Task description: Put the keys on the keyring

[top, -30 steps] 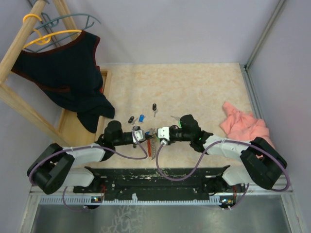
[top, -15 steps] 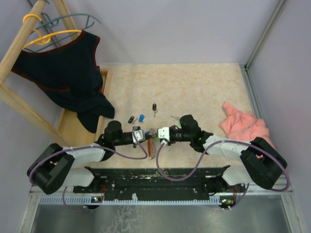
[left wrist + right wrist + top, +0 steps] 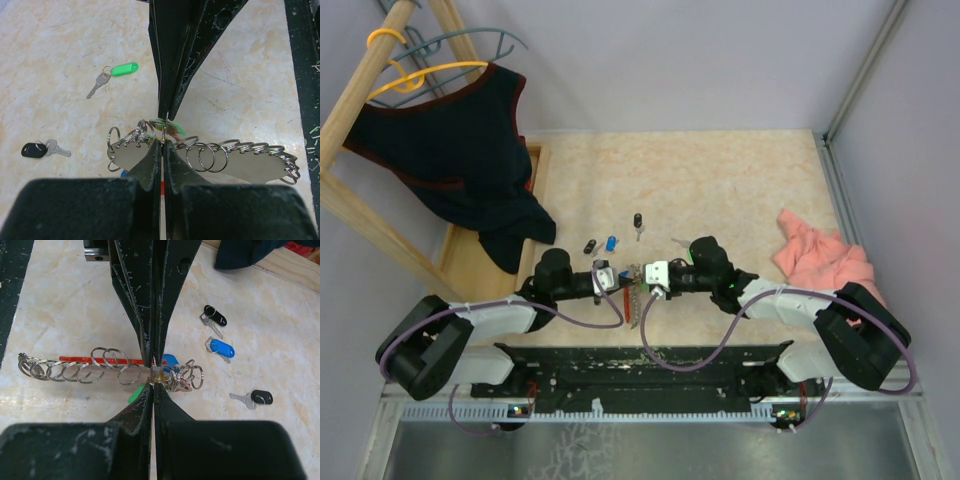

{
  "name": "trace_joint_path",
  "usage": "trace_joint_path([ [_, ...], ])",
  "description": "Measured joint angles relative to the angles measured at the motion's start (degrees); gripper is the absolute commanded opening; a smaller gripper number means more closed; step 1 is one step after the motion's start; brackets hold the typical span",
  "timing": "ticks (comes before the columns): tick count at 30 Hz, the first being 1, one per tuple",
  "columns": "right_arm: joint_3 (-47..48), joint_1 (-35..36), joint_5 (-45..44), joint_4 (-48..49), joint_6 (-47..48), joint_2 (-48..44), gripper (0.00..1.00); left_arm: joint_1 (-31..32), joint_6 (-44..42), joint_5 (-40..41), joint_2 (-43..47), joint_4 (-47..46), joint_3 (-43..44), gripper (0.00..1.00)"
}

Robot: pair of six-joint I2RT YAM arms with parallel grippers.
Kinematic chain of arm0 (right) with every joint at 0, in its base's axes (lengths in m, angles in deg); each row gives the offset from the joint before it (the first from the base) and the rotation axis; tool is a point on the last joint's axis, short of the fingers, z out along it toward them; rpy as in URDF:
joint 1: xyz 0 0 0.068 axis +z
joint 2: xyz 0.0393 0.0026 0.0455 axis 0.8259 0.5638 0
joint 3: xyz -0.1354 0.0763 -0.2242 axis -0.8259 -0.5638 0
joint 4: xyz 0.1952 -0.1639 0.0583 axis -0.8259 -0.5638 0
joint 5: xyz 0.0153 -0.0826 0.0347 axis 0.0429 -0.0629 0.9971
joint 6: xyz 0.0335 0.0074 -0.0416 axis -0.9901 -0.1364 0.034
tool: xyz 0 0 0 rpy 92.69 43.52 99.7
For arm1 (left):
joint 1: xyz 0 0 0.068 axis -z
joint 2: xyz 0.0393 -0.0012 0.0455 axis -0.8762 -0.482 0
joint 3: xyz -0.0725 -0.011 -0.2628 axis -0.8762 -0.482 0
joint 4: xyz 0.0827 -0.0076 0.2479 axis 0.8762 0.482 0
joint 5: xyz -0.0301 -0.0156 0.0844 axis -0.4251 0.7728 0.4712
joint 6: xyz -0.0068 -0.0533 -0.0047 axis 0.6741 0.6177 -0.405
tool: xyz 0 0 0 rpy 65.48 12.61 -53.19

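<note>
Threading seems under way. At frame centre the left pincer [image 3: 162, 148] is clamped narrow on the keyring [image 3: 240, 165], and the right pincer [image 3: 152, 390] is pinched shut against its rings. The next move likely calls for fetching the green key [image 3: 114, 73], lying on the surface beside the right arm.

1. The top view is bright and evenly lit with soft, diffuse light. The table [image 3: 720, 180] shows only faint, soft-edged shadows.
2. At 10 o'clock the dark garment [image 3: 450, 130] swallows nearly all detail.
3. Wide-lens distortion tilts the wall post [image 3: 865, 65] at 2 o'clock inward.
4. The keys [image 3: 611, 242] are sharp but too small for detail.
5. In the left wrist view the tabletop is crisp. The left gripper [image 3: 163, 145] blurs into a black mass at 6 o'clock, and the keyring [image 3: 250, 165] glints at 4 o'clock.
6. In the right wrist view the right gripper [image 3: 152, 385] is equally soft at 6 o'clock, and the rings cast short, pale shadows.
</note>
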State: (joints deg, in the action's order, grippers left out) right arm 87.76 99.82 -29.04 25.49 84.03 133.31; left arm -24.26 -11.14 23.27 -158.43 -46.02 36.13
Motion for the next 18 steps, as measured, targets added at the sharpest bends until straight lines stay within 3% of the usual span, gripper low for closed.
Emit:
trace_joint_path([
  [18, 0.02, 0.00, -1.36, -0.07, -1.60, 0.33, 0.00, 0.02, 0.02, -0.02, 0.00, 0.00, 0.00, 0.01],
])
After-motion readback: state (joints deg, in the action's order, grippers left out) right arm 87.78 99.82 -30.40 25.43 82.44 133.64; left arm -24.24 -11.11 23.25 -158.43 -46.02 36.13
